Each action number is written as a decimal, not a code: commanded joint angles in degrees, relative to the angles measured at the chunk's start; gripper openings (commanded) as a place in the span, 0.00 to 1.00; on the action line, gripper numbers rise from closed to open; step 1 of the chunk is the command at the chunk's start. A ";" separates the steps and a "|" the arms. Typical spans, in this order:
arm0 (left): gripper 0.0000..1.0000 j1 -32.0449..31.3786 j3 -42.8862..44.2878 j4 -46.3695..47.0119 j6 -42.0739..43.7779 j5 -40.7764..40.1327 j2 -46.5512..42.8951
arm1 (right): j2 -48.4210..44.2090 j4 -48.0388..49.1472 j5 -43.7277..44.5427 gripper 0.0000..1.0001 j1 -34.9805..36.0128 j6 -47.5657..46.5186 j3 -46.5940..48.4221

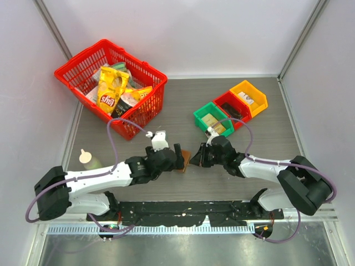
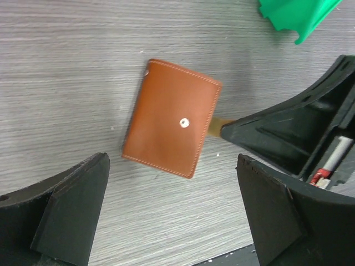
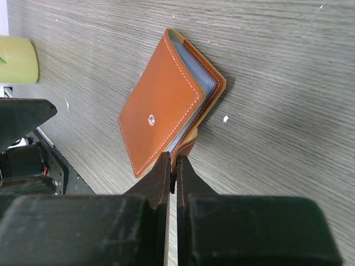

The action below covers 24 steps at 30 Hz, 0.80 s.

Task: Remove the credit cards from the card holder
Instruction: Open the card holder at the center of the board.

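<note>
From overhead we see the card holder (image 1: 185, 160) only as a brown sliver on the table (image 1: 266, 138), between the two grippers and near the green bin (image 1: 213, 118). The left wrist view shows its closed stitched face with a snap stud (image 2: 184, 122), long axis near upright, leaning right at the top. The left gripper (image 2: 172, 166) hangs spread wide over it, holding nothing. Only the right wrist view shows the blue-grey leaves (image 3: 206, 88), and the right gripper (image 3: 173, 166) pinching the holder's thin tan edge. We can only partly read the lettering on the yellow snack bag (image 1: 111, 88).
</note>
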 commanded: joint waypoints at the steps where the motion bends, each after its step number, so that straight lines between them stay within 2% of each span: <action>1: 1.00 -0.33 5.29 -1.76 2.03 1.69 4.69 | -2.26 -2.07 0.90 0.01 -0.08 -2.23 2.56; 9: 1.00 -2.17 13.90 -9.40 7.74 0.03 16.03 | -1.91 -3.75 2.22 0.01 -0.08 -3.11 2.47; 24: 1.00 -6.21 21.72 -15.73 14.52 -3.84 27.63 | -0.59 -3.57 1.43 0.01 -0.35 -3.02 2.83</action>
